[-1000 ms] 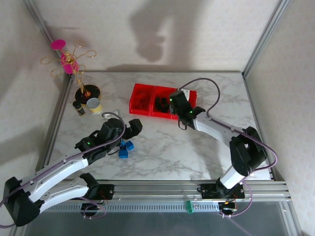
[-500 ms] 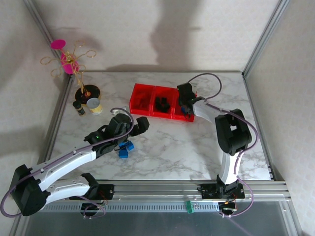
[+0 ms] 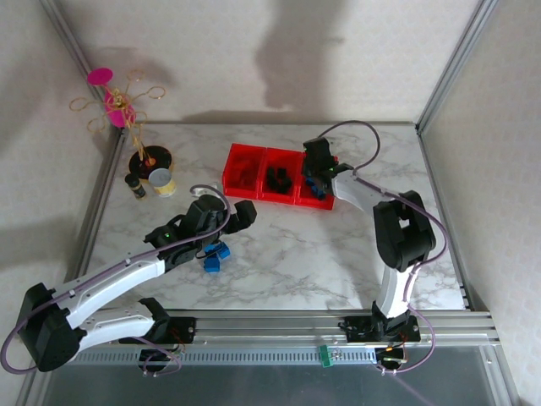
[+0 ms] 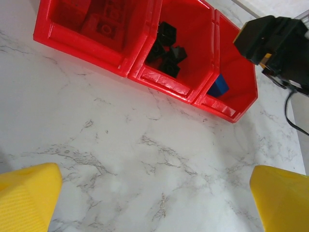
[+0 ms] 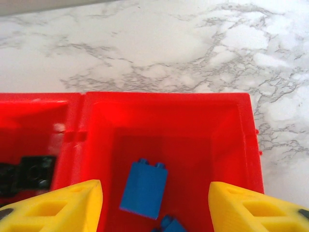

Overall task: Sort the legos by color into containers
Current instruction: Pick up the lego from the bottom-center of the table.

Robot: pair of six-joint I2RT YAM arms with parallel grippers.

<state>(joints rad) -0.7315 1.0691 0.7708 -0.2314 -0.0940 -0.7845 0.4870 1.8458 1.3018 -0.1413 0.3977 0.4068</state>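
Three joined red containers (image 3: pixel 256 197) (image 4: pixel 159 79) stand at the back middle of the table. The left one holds red legos (image 4: pixel 101 26), the middle one black legos (image 4: pixel 166 46) (image 3: pixel 277 178). My right gripper (image 3: pixel 317 179) (image 5: pixel 154 208) hangs open over the right bin (image 5: pixel 164 99). A blue lego (image 5: pixel 144 188) (image 4: pixel 218 87) lies loose on that bin's floor between the fingers, touching neither. My left gripper (image 3: pixel 241 213) (image 4: pixel 154 203) is wide open over bare marble, nothing between its fingers. Blue legos (image 3: pixel 215 254) lie on the table beside the left arm.
A pale-lidded jar (image 3: pixel 161 182), a small dark jar (image 3: pixel 135 184) and a black pot (image 3: pixel 150 158) with a gold wire stand (image 3: pixel 118 106) sit at the back left. Metal frame posts border the table. Open marble lies between the bins and the near edge.
My right gripper shifted over the right bin and opened; the blue lego now lies free in that bin. The left arm shifted slightly right, then held still.
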